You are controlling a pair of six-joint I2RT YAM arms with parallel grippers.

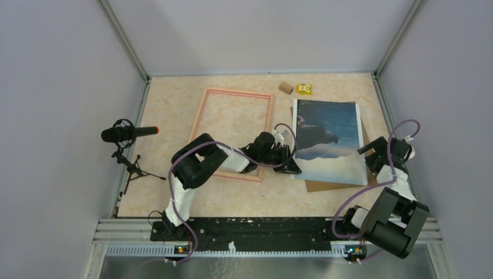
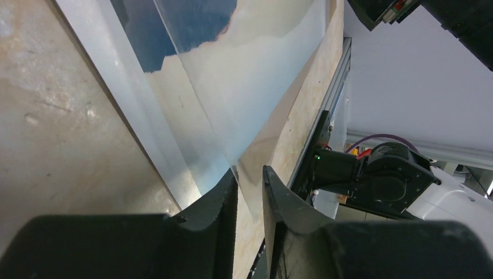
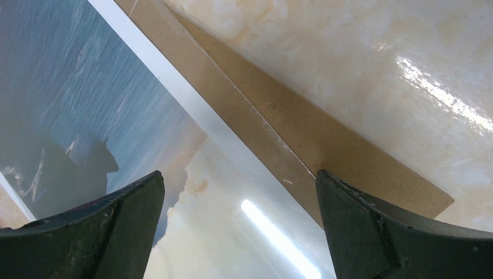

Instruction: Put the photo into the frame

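photo (image 1: 327, 139): flat on brown backing board (image 3: 325, 139) on table (image 1: 174, 104), long axis near-to-far | frame (image 1: 232, 133): just left of photo, roughly parallel | left claw (image 2: 250, 174): at photo's near-left corner, jaws a narrow slit apart, cannot tell if gripping; nearer arm for carrying photo leftward | right claw (image 3: 238, 186): wide open, empty, over photo's right edge

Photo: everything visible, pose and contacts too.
The photo is a glossy rectangular print: dark blue sky and clouds at the far end, fading to pale white-blue nearer, white border. It lies flat, face up, on a brown board, right of the frame. The left gripper is at its near left corner, fingers nearly together, contact unclear. The right gripper hangs open over its right edge.
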